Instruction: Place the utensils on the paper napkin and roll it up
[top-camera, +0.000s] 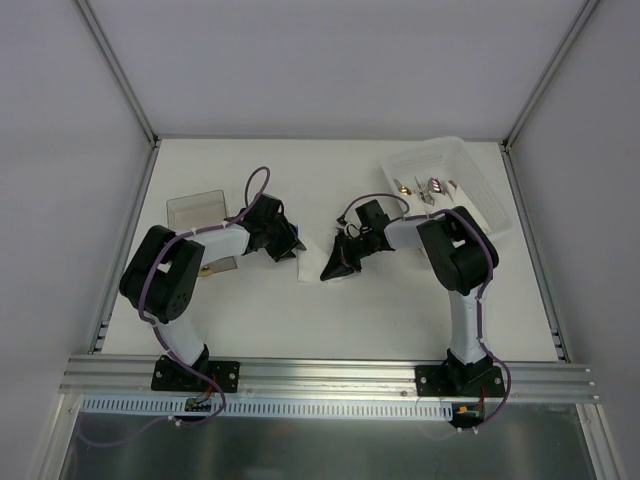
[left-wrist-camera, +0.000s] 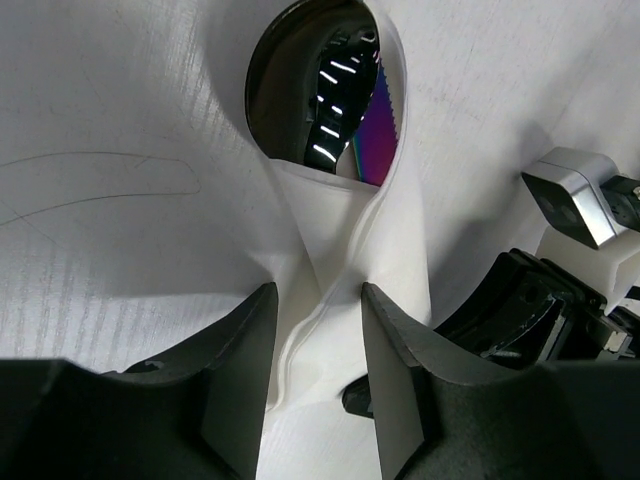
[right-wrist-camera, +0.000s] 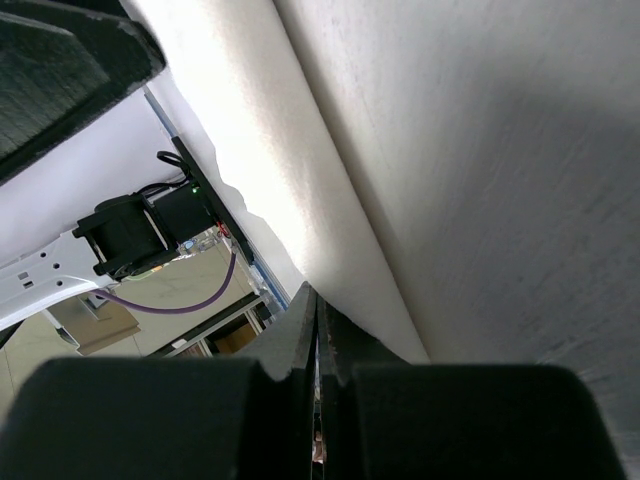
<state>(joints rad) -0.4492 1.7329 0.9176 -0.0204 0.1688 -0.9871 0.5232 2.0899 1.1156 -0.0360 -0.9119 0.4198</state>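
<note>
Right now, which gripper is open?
The left gripper: its fingers stand apart on either side of the napkin. The right gripper is pressed shut.

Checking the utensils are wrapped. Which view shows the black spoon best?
Left wrist: the black spoon shows close up, its bowl poking from the paper napkin beside the iridescent piece. The top view hides it; right wrist shows none of it.

Clear plastic tray (top-camera: 480, 190) holding spare cutlery (top-camera: 432, 187), small clear box (top-camera: 195, 208)
</note>
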